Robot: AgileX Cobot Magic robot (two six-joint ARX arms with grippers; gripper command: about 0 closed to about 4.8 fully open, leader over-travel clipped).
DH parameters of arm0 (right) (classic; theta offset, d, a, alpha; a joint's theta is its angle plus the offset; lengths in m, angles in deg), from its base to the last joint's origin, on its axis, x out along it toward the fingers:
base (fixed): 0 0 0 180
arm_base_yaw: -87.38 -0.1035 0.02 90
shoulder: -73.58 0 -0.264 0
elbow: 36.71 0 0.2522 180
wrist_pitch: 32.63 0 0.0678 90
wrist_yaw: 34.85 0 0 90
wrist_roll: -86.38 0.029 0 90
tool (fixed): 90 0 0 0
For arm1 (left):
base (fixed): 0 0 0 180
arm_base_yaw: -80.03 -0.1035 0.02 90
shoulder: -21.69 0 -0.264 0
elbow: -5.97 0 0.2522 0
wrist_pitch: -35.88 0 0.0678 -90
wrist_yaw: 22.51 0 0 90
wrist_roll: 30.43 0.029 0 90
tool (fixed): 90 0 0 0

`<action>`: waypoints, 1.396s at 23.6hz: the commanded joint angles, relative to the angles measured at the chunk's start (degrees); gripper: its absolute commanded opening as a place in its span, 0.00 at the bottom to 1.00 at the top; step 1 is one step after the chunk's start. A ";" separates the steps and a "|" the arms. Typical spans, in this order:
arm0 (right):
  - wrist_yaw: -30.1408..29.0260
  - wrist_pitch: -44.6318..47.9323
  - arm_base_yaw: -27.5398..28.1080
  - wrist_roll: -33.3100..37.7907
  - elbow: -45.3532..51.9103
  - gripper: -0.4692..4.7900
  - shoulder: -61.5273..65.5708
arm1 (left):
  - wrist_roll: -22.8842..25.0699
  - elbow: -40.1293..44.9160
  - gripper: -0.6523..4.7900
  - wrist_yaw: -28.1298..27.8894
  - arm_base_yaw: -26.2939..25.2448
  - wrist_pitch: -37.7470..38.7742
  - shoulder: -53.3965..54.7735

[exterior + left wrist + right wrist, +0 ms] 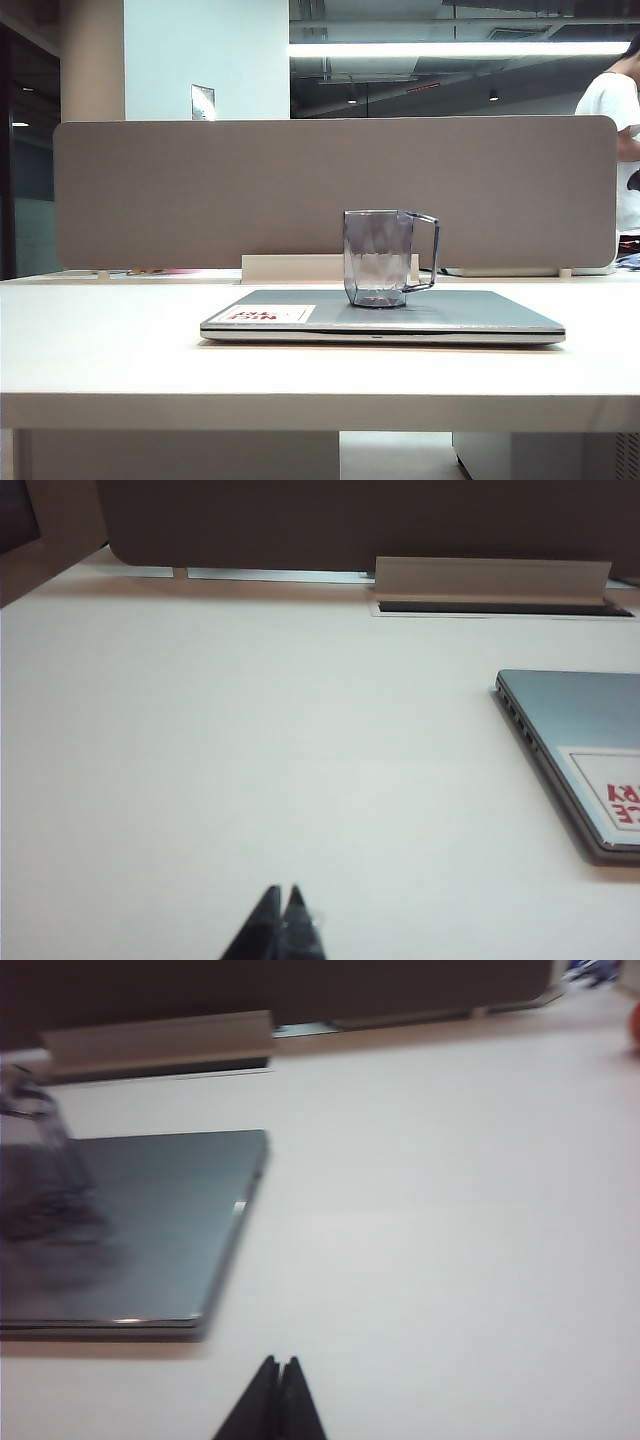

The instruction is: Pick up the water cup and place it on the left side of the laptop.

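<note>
The water cup, a clear grey-blue faceted mug with a thin handle on its right, stands upright on the closed silver laptop in the exterior view. The lid carries a white sticker with red print. No arm shows in the exterior view. In the left wrist view my left gripper is shut and empty above bare table, with the laptop off to one side. In the right wrist view my right gripper is shut and empty; the laptop lies ahead, with the blurred water cup at its edge.
A beige divider panel runs along the back of the white table. A white cable-tray flap stands behind the laptop. A person in a white shirt stands beyond the panel at the far right.
</note>
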 commanded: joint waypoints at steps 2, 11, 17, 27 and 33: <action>-12.02 2.08 -0.02 5.92 0.31 0.08 -0.09 | -1.03 -0.17 0.11 0.20 -0.02 -0.79 0.04; -14.10 3.45 -0.04 11.74 -4.33 0.08 0.44 | -1.03 -1.29 0.11 5.62 0.04 -4.61 0.04; -13.99 3.54 -0.04 11.43 -11.43 0.08 7.78 | -1.01 -2.78 0.11 6.82 0.04 -4.57 0.04; -15.82 11.43 -0.13 6.69 -23.89 0.08 35.78 | -1.03 -2.84 0.11 6.88 0.04 -4.57 0.04; -17.97 15.80 -3.69 1.44 -28.50 0.08 49.57 | -1.05 -2.86 0.11 11.30 0.04 -4.52 0.04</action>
